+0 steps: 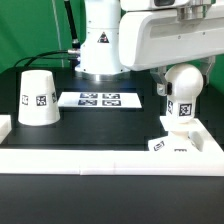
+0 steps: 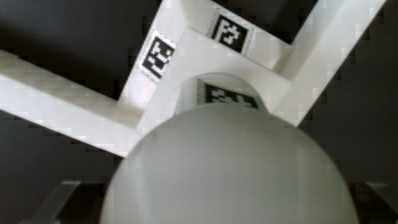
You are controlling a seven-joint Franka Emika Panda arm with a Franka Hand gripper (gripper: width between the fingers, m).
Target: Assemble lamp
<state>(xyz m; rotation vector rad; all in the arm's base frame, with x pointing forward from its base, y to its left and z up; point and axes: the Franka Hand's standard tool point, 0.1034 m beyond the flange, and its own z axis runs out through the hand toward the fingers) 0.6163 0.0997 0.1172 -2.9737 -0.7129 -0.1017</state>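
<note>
The lamp's flat square base [image 1: 172, 146] lies at the front on the exterior view's right, in the corner of the white rim. The round bulb [image 1: 184, 88] stands upright on it, with its tagged stem touching the base. My gripper [image 1: 183, 84] is shut on the bulb's round head from above. In the wrist view the bulb [image 2: 222, 165] fills the lower middle, with dark fingers [image 2: 68, 200] at its sides and the tagged base [image 2: 178, 55] beyond it. The tapered shade [image 1: 38, 97] stands mouth down on the exterior view's left, apart from the gripper.
The marker board [image 1: 100, 99] lies flat in the middle of the black table, in front of the robot's base [image 1: 100, 55]. A raised white rim [image 1: 90, 160] runs along the front and right edges and also shows in the wrist view [image 2: 54, 100].
</note>
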